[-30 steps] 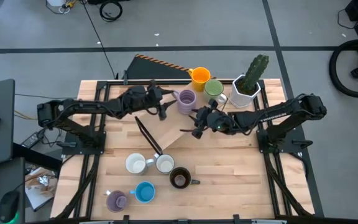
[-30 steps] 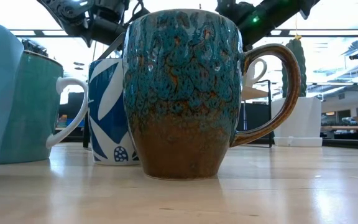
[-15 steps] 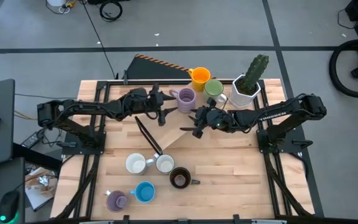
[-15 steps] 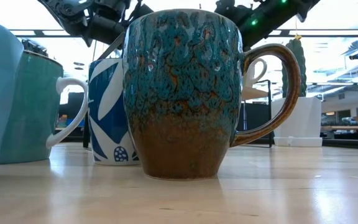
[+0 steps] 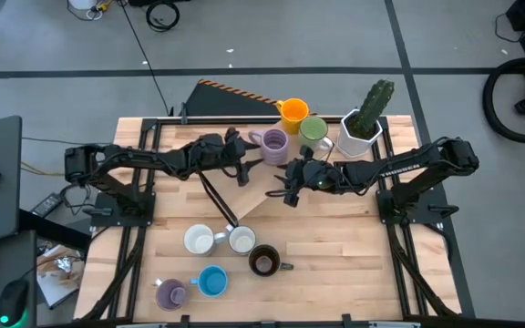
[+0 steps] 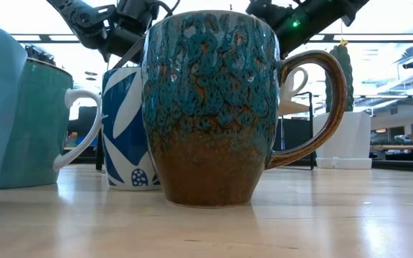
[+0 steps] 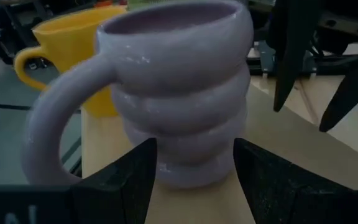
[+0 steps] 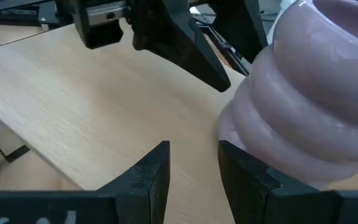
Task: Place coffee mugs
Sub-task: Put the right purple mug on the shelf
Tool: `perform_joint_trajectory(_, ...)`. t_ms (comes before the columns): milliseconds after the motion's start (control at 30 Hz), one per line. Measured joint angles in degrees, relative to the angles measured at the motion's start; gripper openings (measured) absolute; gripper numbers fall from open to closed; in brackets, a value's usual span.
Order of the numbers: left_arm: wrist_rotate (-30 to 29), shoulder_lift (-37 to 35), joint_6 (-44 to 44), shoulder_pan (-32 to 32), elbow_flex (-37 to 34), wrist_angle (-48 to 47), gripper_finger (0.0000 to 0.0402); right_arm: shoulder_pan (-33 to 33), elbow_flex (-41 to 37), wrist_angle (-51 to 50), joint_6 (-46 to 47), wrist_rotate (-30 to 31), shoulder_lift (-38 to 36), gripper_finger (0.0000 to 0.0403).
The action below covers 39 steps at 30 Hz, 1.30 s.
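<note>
- Left gripper [image 5: 241, 169]: fingers [image 7: 135, 177] spread, empty, set either side of the purple mug [image 7: 179, 93], not yet touching as far as the wrist view shows.
- Right gripper [image 5: 289, 189]: fingers parted, empty, just right of the same mug, pointing left, past its front.
- Purple mug [image 5: 272, 144]: upright at the far centre, with the orange mug [image 5: 293, 112] and green mug [image 5: 313, 130] beside it.
- Step in hand: left approach for a grasp. Probably next: ease forward, then close on the body.
- Five mugs wait near the front; a purple one and the blue one nearest.
</note>
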Motion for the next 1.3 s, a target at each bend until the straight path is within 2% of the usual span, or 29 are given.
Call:
perform_joint_trajectory(267, -1.6, -0.1, 0.0, 0.0, 0.0, 3.1, 0.0219, -0.7, 0.0, 0.3, 0.9, 6.7, 0.0, 0.0142)
perform_joint_trajectory(700, -2.2, -0.9, -2.3, 0.0, 0.1, 1.7, 0.0219, -3.1, 0.0, 3.8, 1.2, 6.9, 0.0, 0.0142)
perform_joint_trajectory(833, -6.7, -0.9, -0.2, 0.0, 0.1, 1.9, 0.0219, -3.7, 0.0, 3.8, 2.1, 6.7, 0.0, 0.0142)
perform_joint_trajectory(967, -7.4, -0.9, -0.1, 0.1, 0.1, 1.9, 0.0219, -3.7, 0.0, 3.8, 2.1, 6.7, 0.0, 0.0142)
perform_joint_trajectory(1300, -7.3, -0.9, -0.2, -2.0, 0.1, 0.0, 0.0219, 0.7, 0.0, 3.1, 3.9, 7.5, -0.1, 0.0142)
